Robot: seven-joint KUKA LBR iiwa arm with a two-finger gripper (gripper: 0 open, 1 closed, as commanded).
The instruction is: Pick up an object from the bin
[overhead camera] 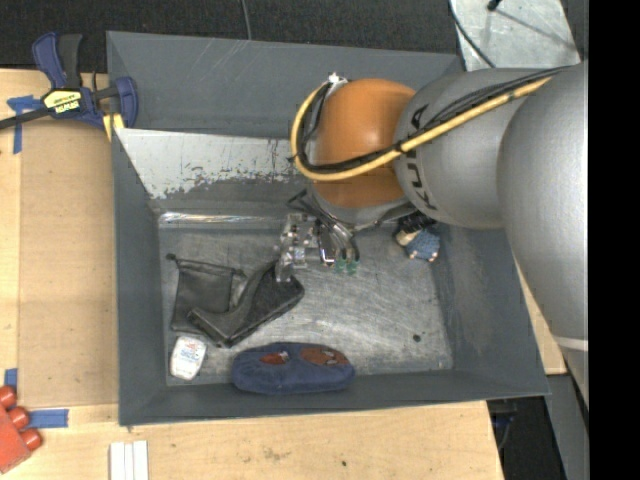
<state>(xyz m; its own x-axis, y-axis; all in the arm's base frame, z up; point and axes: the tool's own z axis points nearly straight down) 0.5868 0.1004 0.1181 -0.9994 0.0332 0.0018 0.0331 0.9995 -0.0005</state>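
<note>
Hanging low near the back of the grey bin [135, 268], the hand [315, 246] sits under the arm's orange cover [362, 133]. Whether it is open or closed cannot be told, and nothing can be seen in its grip.

Just below and left of the hand, as the view shows it, lies the upper end of a black strip of fabric [255, 306]. This is the nearest thing to the hand, though contact cannot be judged. The strip overlaps a dark grey pouch [205, 290] farther left.

Open floor spreads below and to the right of the hand, as far as the right wall. Behind the hand the back wall stands near, leaving little room on that side.

Well below the hand, along the front wall, rests a blue oblong pad with brown patches [292, 366]. A small white tub [188, 356] lies beside the pad's left end. To the hand's right, close under the arm, sits a small blue-and-yellow thing [420, 241].
</note>
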